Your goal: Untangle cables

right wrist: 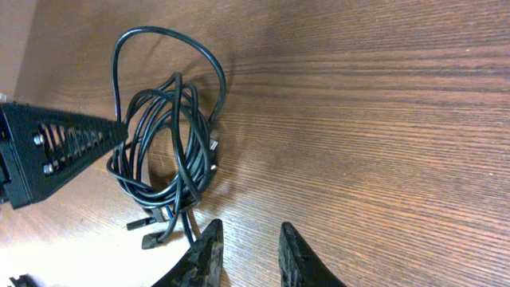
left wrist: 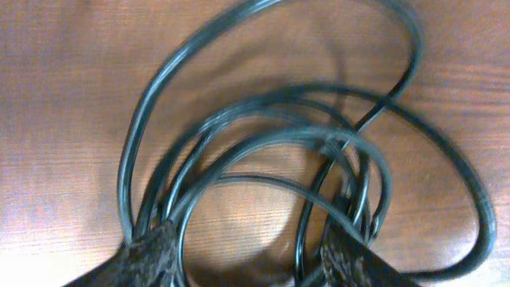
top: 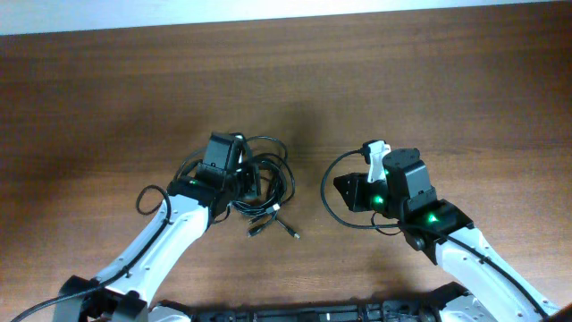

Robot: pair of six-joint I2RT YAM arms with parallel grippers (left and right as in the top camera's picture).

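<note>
The cables (top: 266,177) lie as a bundle of overlapping black loops left of the table's middle, also seen in the right wrist view (right wrist: 163,151). Two plug ends (top: 256,229) trail toward the front, one with a pale tip (top: 291,233). My left gripper (top: 241,179) is down in the bundle's left side. Its jaws (left wrist: 251,255) stand open with loops round both fingers and bare wood between. My right gripper (right wrist: 251,239) is nearly closed over bare table to the right of the bundle, holding nothing. A single thin black loop (top: 324,192) curves beside it.
The wooden table (top: 429,80) stretches behind and to the right of both arms. Its far edge (top: 286,20) meets a white surface at the back. The left gripper's black body (right wrist: 56,151) shows at the left of the right wrist view.
</note>
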